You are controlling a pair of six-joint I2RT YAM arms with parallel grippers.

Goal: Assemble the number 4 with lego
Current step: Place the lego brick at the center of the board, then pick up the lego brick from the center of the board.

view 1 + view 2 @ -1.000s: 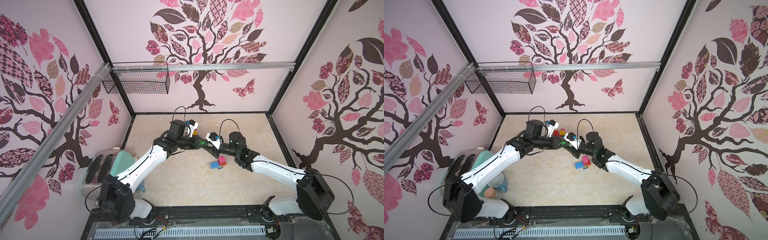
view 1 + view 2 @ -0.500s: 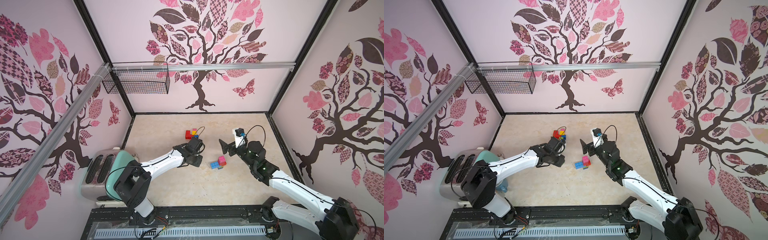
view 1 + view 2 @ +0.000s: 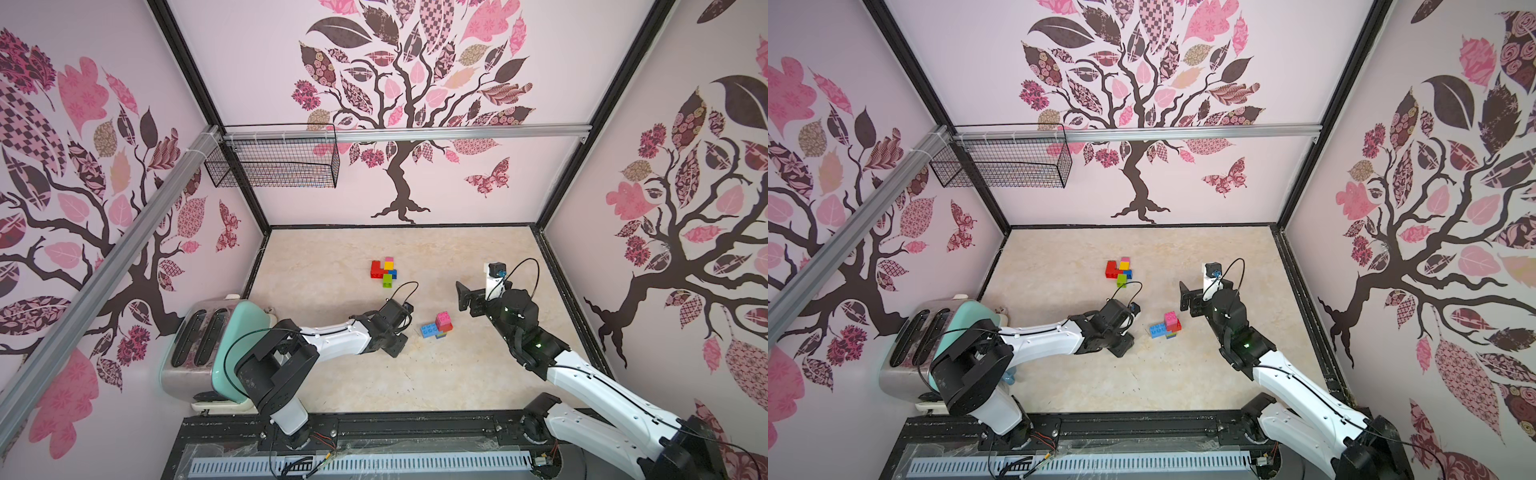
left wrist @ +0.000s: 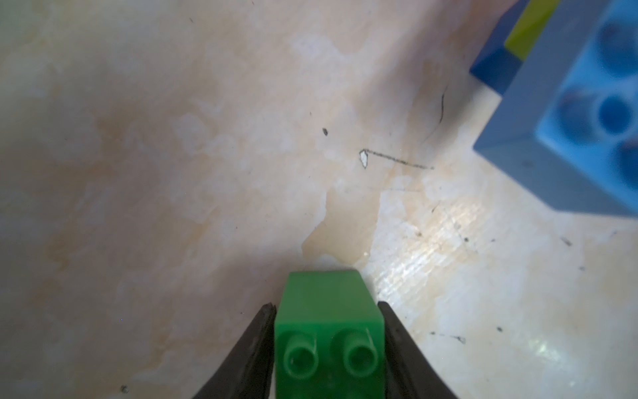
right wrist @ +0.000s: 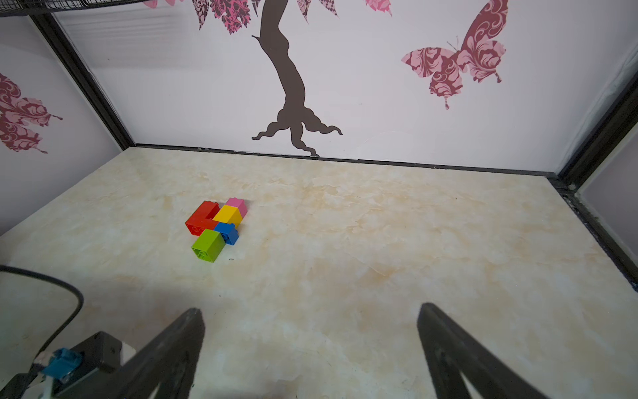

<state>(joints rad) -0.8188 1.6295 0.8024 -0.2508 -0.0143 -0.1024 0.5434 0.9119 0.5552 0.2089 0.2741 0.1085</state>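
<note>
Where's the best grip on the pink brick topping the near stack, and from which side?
Pinch the pink brick by two opposite side walls, coming straight down. It sits studs-up as the highest piece, above the red brick and light blue brick, so its walls look free. The open right gripper is close; bricks below may lift too.

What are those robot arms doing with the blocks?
They're building a number 4; the lego cluster at the back looks like the start. The left gripper has a green brick between its jaws, low over the table beside a small pile; gripped or loose, I can't tell. The right gripper is open and empty.
</note>
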